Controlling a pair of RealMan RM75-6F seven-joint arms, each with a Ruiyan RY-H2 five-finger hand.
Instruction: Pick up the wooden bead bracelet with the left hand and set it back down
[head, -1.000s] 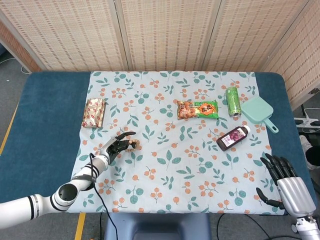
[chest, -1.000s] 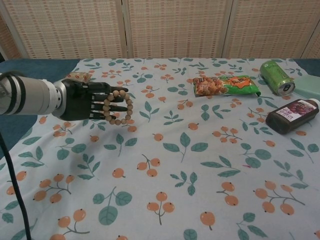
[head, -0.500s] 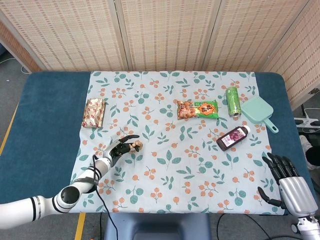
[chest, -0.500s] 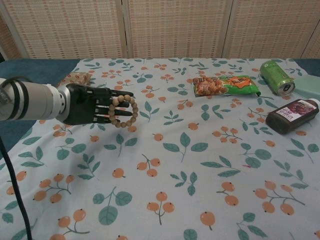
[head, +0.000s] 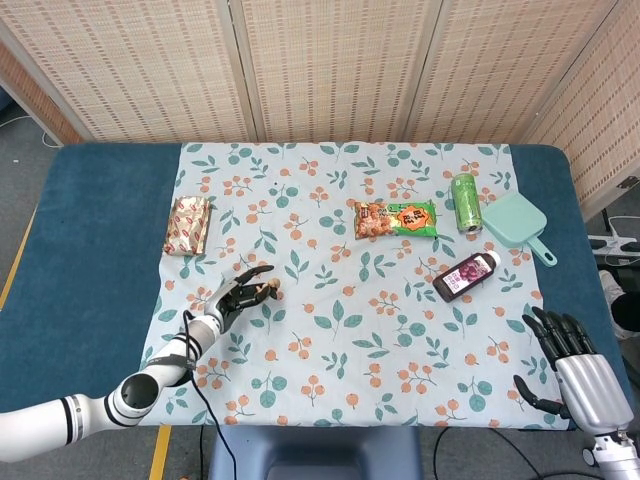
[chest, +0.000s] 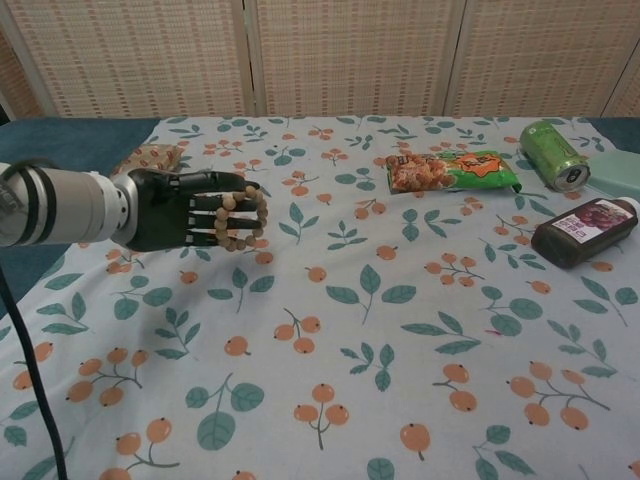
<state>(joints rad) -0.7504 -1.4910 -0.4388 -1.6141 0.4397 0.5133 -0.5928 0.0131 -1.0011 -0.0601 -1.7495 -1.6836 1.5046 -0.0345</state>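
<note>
My left hand (chest: 175, 208) holds the wooden bead bracelet (chest: 240, 217), looped over its outstretched fingers (chest: 212, 212), above the floral cloth (chest: 350, 330) on the surface's left side. My right hand (head: 575, 360) hangs off the near right corner, fingers spread, grasping nothing.

Black-fingered left hand (chest: 185, 208) on a silver-white forearm with dark ring bands, thin black cable trailing toward five o'clock. Right hand (head: 570, 355) shows black fingers over a silvery metallic palm shell.
</note>
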